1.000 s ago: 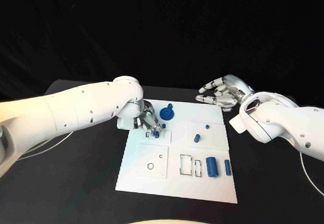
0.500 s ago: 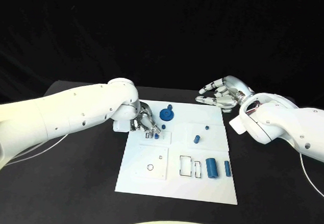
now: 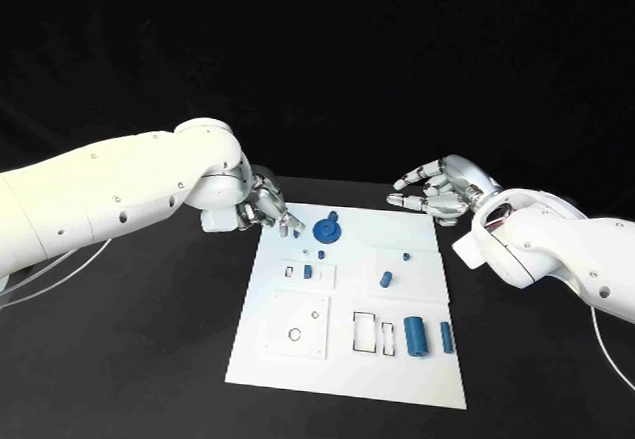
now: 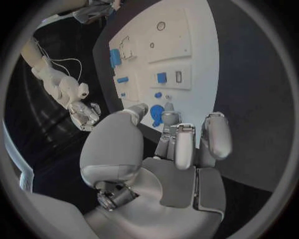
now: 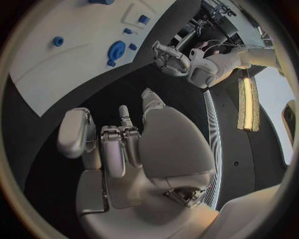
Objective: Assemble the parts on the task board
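Note:
The white task board (image 3: 341, 366) lies in the middle of the black table. On it are a round blue part (image 3: 329, 225) near the far edge, a small blue part (image 3: 307, 272) standing in a slot, a blue part (image 3: 386, 278) further right, and two blue cylinders (image 3: 416, 333) at the right side. My left hand (image 3: 268, 208) hovers at the board's far left corner, fingers apart and holding nothing; the left wrist view shows the same hand (image 4: 181, 149) empty beside the round part (image 4: 157, 113). My right hand (image 3: 435, 192) hangs beyond the far right corner, fingers loosely spread, empty (image 5: 124, 144).
Black table (image 3: 135, 369) surrounds the board (image 4: 187, 30) on all sides. A thin white cable (image 3: 55, 274) runs under the left arm and another (image 3: 612, 363) at the right. White raised plates with cut-outs (image 3: 297, 323) sit on the board's near half.
My left hand has lifted away from the small blue part in the slot and drawn back to the board's far left corner. The right hand has barely moved.

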